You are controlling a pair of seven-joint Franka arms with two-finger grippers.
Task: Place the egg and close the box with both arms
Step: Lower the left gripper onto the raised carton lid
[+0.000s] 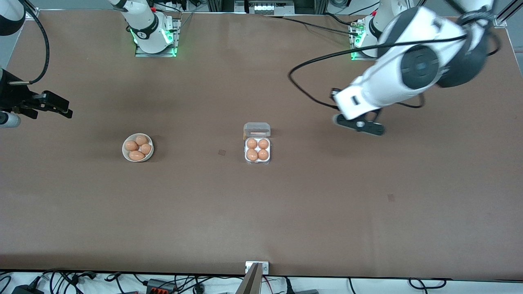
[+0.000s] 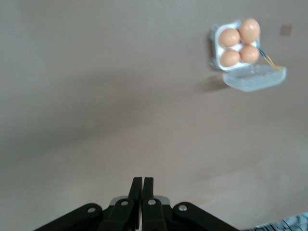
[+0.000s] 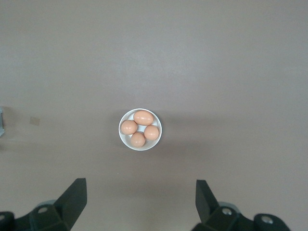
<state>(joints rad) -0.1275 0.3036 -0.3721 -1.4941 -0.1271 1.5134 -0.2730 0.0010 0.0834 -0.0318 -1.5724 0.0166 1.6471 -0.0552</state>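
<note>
Front view showed the box [image 1: 257, 149] mid-table with all four cells filled by orange-brown eggs, so the placing looked done; the clear hinged lid [image 1: 257, 130] stood open, tipped back on the side farther from the camera, so closing was what remained. No egg was in either gripper. The left gripper [image 1: 359, 124] hung over bare table toward the left arm's end, well apart from the box, fingers [image 2: 142, 192] pressed together on nothing. The right gripper [image 1: 49, 105] waited over the table edge at the right arm's end, its fingers [image 3: 74, 197] spread wide and empty. Four more eggs sat in the round white bowl [image 1: 125, 153], smooth and matte, huddled touching. The box base looked whitish and moulded, the lid thin, glossy and see-through. The brown table [image 1: 261, 212] read flat and dull, like a mat.
</note>
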